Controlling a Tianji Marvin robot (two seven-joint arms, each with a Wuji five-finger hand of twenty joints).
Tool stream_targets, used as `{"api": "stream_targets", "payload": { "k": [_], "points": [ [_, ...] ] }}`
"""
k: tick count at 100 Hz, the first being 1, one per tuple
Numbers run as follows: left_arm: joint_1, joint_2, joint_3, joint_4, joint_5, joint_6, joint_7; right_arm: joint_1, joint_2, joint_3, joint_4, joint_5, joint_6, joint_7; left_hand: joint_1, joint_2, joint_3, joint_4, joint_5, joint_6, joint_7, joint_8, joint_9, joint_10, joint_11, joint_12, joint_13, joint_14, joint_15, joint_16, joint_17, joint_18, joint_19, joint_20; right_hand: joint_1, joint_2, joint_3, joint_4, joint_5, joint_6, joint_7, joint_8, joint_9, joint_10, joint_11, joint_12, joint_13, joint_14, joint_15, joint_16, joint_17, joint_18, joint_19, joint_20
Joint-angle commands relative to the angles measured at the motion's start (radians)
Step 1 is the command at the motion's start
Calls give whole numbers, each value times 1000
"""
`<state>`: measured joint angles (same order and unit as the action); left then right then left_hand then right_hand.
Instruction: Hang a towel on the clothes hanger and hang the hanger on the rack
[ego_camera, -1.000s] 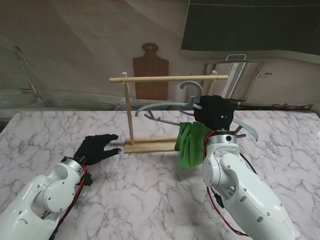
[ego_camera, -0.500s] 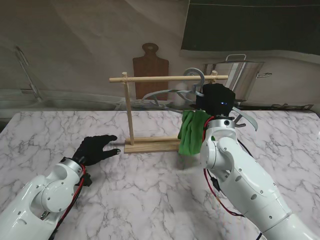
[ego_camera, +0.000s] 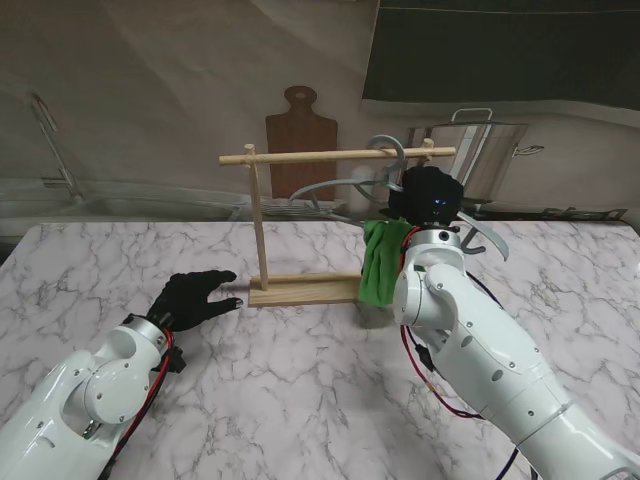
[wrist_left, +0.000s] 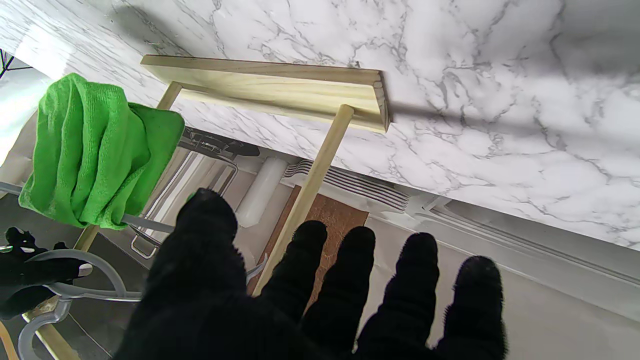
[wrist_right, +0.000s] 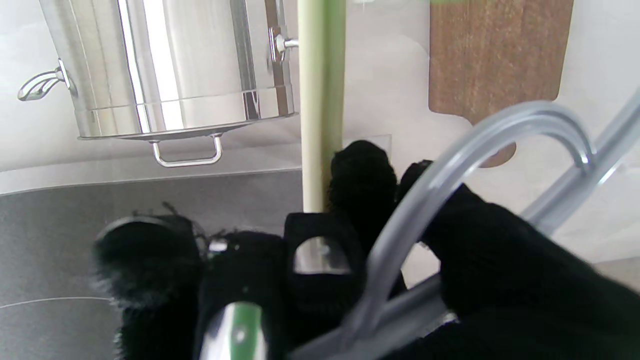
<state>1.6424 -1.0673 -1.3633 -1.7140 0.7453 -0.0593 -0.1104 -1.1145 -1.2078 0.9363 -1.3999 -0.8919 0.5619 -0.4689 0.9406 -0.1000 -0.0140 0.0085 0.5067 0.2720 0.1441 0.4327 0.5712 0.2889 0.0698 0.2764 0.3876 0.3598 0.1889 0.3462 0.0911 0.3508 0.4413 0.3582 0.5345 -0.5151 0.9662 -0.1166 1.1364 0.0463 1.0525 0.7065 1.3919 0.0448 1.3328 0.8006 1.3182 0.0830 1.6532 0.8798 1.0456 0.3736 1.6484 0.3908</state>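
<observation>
My right hand (ego_camera: 430, 198) is shut on the grey clothes hanger (ego_camera: 338, 186), holding it up at the wooden rack's top bar (ego_camera: 330, 156). The hanger's hook (ego_camera: 388, 150) curves at the level of that bar, near its right end; whether it rests on the bar I cannot tell. A green towel (ego_camera: 381, 262) drapes over the hanger's lower rod and hangs beside my right forearm. In the right wrist view the hook (wrist_right: 505, 135) arches over my black fingers (wrist_right: 360, 185). My left hand (ego_camera: 193, 296) hovers open above the marble, left of the rack's base (ego_camera: 300, 291).
A steel pot (ego_camera: 478, 152) stands behind the rack at the right, and a wooden cutting board (ego_camera: 300, 140) leans on the back wall. A sink faucet (ego_camera: 50, 140) is at the far left. The marble table (ego_camera: 300, 380) spreads in front of me.
My right hand has moved the hanger and towel forward, bringing the hook toward the top bar. The left hand has stayed put.
</observation>
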Motion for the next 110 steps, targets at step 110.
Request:
{"api": "stream_targets", "payload": {
  "k": [110],
  "points": [
    [-7, -2, 13, 13, -6, -4, -7, -108, 24, -32, -102, -133, 58, 38, 18, 60, -15, -14, -3, -6, -13, 11, 11, -6, -2, 6, 17, -15, -6, 14, 2, 34, -118, 18, -194, 221, -441, 61, -432, -58, -383, -87, -460, 88, -429, -183, -317, 84, -828, -325, -607, -55, -286, 91]
  ]
}}
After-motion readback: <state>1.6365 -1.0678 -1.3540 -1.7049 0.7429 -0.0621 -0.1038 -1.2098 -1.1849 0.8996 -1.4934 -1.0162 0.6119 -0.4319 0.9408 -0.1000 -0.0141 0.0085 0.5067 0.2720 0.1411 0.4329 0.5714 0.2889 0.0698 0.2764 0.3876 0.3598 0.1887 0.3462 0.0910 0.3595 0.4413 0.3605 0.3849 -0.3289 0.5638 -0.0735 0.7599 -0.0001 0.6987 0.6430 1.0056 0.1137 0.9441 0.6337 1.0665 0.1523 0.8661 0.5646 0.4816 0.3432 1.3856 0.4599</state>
